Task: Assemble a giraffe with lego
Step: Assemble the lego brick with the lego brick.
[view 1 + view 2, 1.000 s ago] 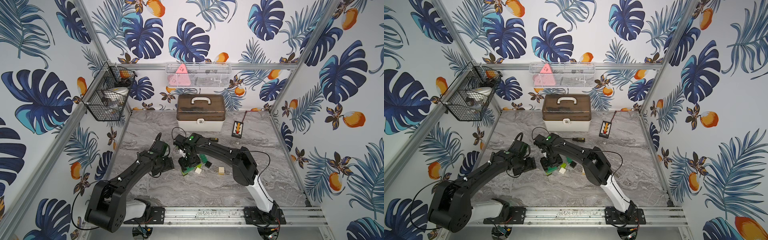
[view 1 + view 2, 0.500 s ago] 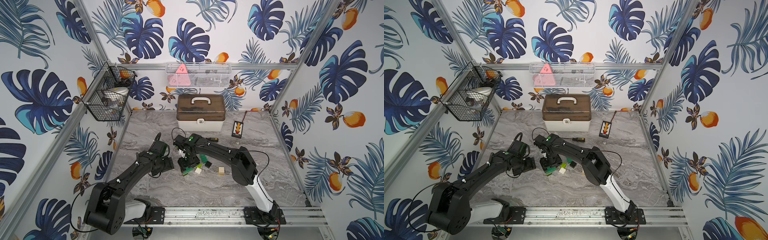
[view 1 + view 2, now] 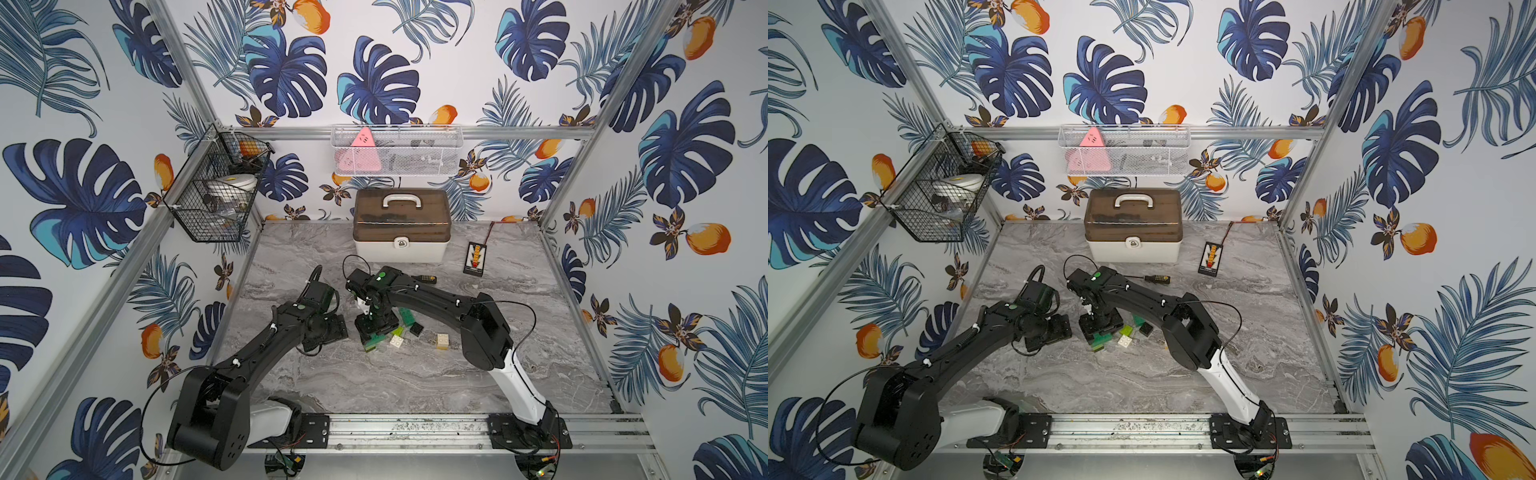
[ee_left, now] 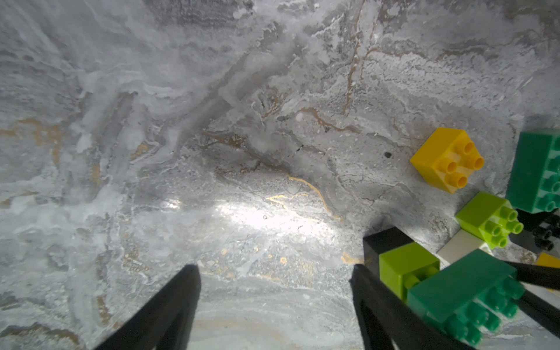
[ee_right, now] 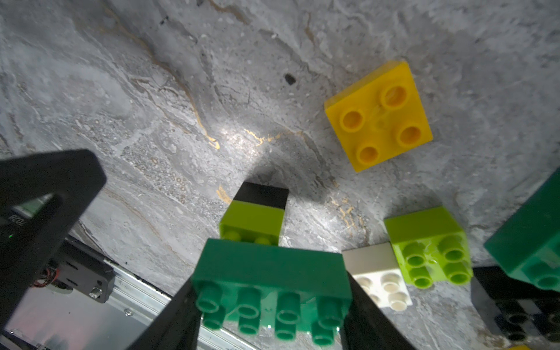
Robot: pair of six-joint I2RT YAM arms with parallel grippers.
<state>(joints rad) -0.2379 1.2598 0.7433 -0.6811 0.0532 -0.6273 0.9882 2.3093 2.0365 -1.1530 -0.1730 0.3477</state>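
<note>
**Right end effector holds the part-built giraffe; left end effector open beside it**

On the left, the left end effector [image 4: 274, 272] is open and empty over the bare grey surface [image 4: 212, 121], one finger just beside the stack. In the middle, the right end effector [image 5: 269, 303] grips the giraffe [image 5: 266, 266]. A long dark green brick is clamped at its short ends, its long axis running finger to finger. A lime and a black brick hang beneath it, pointing at the surface. Whether the black one touches down is unclear. To the right lies the loose lego [image 3: 409, 328]: a white brick [image 5: 375, 272], a lime brick [image 5: 430, 245], a yellow brick [image 5: 378, 119] and a second dark green brick [image 5: 530, 242]. The right arm is nearer to these.
</note>
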